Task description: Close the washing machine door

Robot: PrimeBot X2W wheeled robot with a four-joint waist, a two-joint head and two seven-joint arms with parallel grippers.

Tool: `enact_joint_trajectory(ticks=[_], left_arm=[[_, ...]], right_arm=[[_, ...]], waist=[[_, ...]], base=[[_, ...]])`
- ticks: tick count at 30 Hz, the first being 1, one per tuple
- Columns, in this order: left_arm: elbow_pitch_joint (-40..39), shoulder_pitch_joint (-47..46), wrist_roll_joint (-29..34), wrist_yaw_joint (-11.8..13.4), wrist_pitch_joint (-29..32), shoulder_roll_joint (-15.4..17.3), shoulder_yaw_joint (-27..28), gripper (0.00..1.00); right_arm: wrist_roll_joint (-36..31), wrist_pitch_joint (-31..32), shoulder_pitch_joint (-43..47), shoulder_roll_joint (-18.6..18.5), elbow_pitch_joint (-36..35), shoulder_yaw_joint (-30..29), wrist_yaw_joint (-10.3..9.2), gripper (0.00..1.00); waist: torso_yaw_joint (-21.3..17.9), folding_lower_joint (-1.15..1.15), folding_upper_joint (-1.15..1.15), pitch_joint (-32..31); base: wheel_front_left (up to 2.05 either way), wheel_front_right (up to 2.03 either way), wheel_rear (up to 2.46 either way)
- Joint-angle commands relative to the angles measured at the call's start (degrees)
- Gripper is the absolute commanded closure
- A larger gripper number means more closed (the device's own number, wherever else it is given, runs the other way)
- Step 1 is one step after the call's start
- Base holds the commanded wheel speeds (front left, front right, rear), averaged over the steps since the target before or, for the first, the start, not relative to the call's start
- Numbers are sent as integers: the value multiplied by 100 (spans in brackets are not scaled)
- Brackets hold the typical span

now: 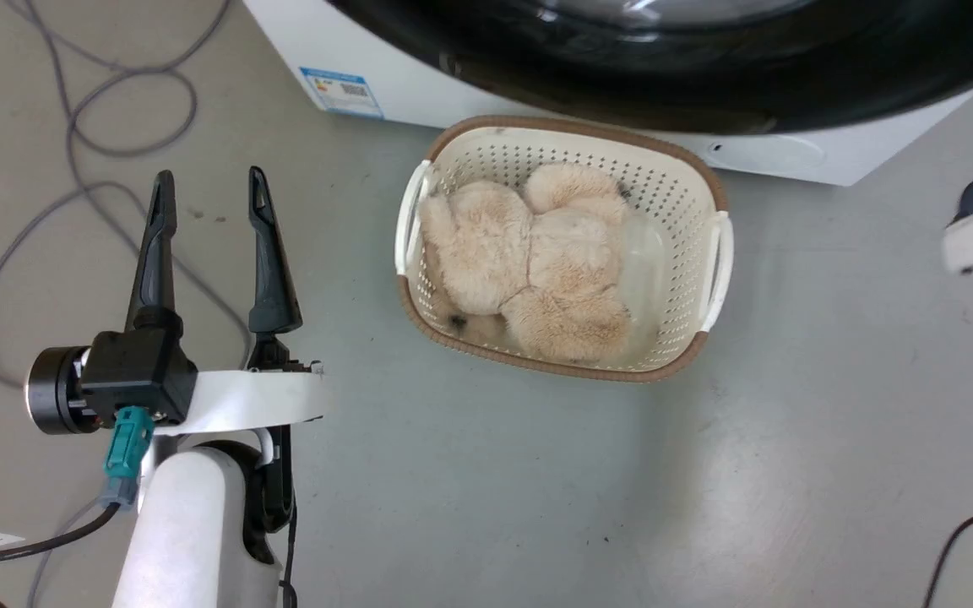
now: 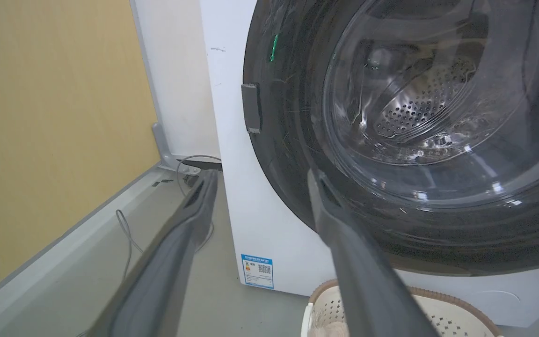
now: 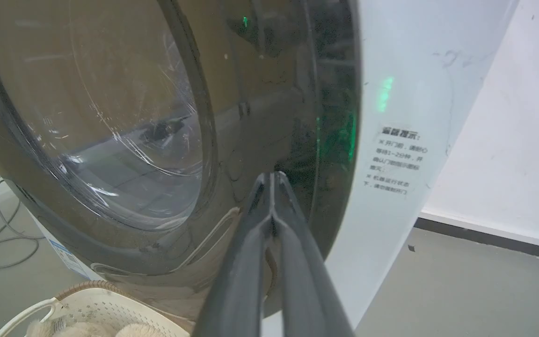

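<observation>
The washing machine door [image 2: 438,117], a glossy black disc with a clear bowl window, stands ajar on the white washing machine [image 2: 232,140], its metal hinge [image 2: 251,107] on the left edge. The door's lower rim [image 1: 664,76] runs along the top of the head view. My right gripper [image 3: 272,175] is shut, with its tips at the door's [image 3: 134,117] black right rim, beside the white front [image 3: 391,93]. Whether they touch is unclear. My left gripper [image 1: 209,181] hangs open over the floor at the lower left. Its fingers [image 2: 344,243] point toward the machine with nothing between them.
A cream basket [image 1: 706,245] holding a beige plush toy [image 1: 529,262] stands on the floor right before the machine. Grey cables [image 1: 115,110] loop on the floor at the left. A yellow wall [image 2: 40,117] stands left of the machine, near a blue sticker [image 1: 341,91].
</observation>
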Motion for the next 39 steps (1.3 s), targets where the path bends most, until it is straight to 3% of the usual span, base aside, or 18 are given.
enact_joint_trajectory(ticks=[1, 11, 17, 26, 36, 38, 39], left_arm=[[-26, -95, -30, 25, -24, -6, 9, 0], [-22, -107, -89, 70, -24, -13, 54, 0], [10, -42, -119, 104, -24, -14, 66, 0], [365, 433, 6, -12, -24, -14, 192, 0], [623, 922, 119, -130, -24, -14, 290, 0], [653, 1010, 126, -138, -24, -14, 292, 0], [668, 1056, 129, -142, -24, -14, 287, 0]], right_arm=[[-20, -21, -157, -42, 64, -64, -9, 100], [-381, -21, -567, -7, 452, -377, -9, 100], [-547, -21, -370, 85, 308, -585, -9, 100], [-567, -21, 760, 477, -935, -598, -9, 100], [-479, -21, 2052, 704, -2071, -116, -9, 100], [-459, -21, 2297, 780, -2141, -113, -9, 69], [-441, -21, 2415, 826, -2139, -122, -9, 10]], waist=[[39, -1, 0, 35], [91, -1, 0, 87], [88, -1, 0, -55], [-330, -1, 0, -998], [-749, -1, 0, -1790], [-785, -1, 0, -1917], [-803, -1, 0, -1980]], base=[[0, 0, 0], [0, 0, 0], [0, 0, 0], [0, 0, 0], [0, 0, 0], [0, 0, 0], [0, 0, 0]])
